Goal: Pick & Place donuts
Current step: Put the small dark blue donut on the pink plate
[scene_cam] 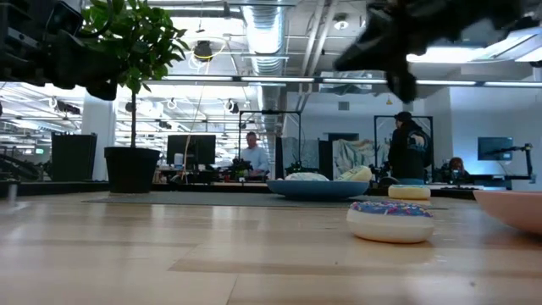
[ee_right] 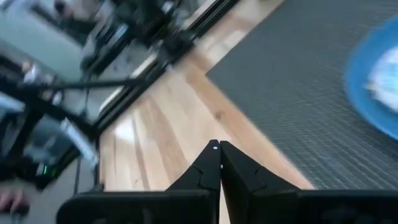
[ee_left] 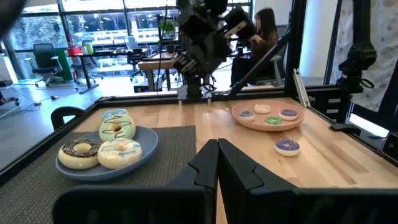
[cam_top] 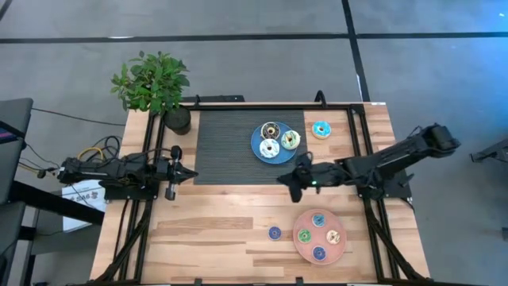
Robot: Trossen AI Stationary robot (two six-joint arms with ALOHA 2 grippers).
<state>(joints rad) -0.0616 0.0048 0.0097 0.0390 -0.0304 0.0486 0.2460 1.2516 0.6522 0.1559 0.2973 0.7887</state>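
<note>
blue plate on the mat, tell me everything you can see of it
The blue plate is a flat round dish with a low raised rim, smooth and plastic-looking. It lies level on the dark ribbed mat, near the mat's right edge. Three large donuts rest on it: a dark brown one, a white-green one and a pale bluish-white one. Neither hand touches it.

- Three donuts (cam_top: 276, 140) lie on a plate (cam_top: 258, 137) on a mat (cam_top: 226, 143) at the worktop's (cam_top: 214, 230) back
- One donut (cam_top: 321, 129) lies right of that plate
- Four donuts (cam_top: 319, 235) lie on a front-right plate (cam_top: 340, 254), one donut (cam_top: 275, 233) just left of it
- A potted plant (cam_top: 155, 87) stands at the back-left corner
</note>
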